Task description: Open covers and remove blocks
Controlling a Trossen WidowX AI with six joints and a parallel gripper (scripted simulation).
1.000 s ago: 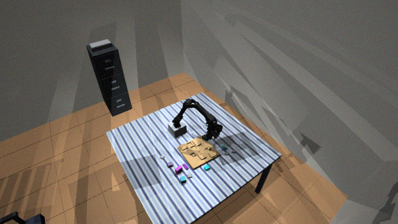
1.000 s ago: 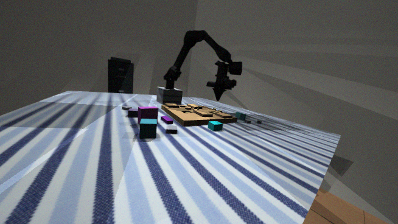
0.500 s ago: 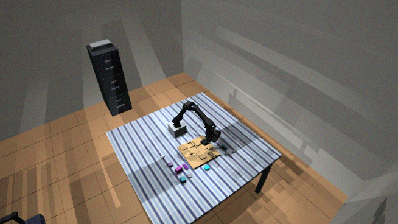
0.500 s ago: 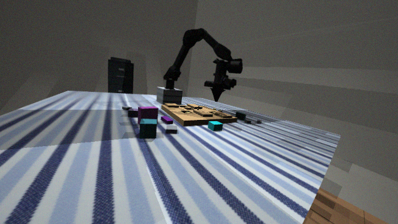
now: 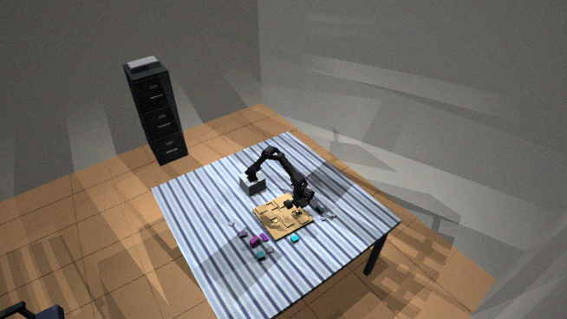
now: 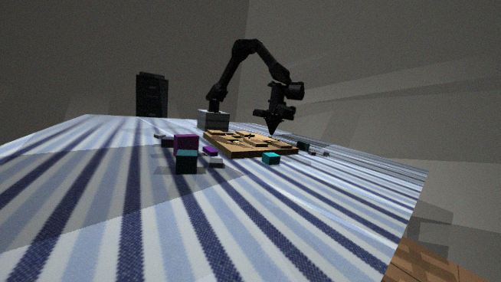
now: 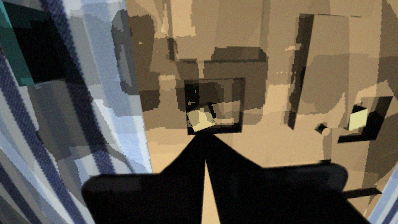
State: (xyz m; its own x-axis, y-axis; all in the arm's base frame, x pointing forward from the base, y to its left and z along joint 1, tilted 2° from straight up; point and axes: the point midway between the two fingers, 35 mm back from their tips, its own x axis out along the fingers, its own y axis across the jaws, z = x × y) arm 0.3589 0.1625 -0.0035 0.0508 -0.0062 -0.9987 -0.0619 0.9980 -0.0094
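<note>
The tan puzzle board (image 5: 277,234) (image 6: 249,154) (image 7: 280,147) lies on the striped table. My gripper (image 6: 272,134) (image 7: 204,137) is shut and empty, its tips pointing down just above the board. In the wrist view the tips are at the near edge of a square well, where a pale yellow block (image 7: 201,119) shows. A second pale block (image 7: 358,119) shows in an uncovered well at the right, beside a small pin (image 7: 325,131). A long raised cover (image 7: 330,65) lies between them, farther up. Another flat cover (image 7: 220,30) lies beyond the first well. The hand hides part of the board in the top view.
A cyan block (image 5: 295,238) (image 6: 271,158) lies off the board's front. Magenta (image 5: 254,242) (image 6: 186,143), purple (image 5: 263,237) (image 6: 210,150) and teal (image 5: 260,256) (image 6: 186,162) blocks lie left of it, with grey pieces. A dark green block (image 5: 319,209) (image 6: 302,145) lies right of the board.
</note>
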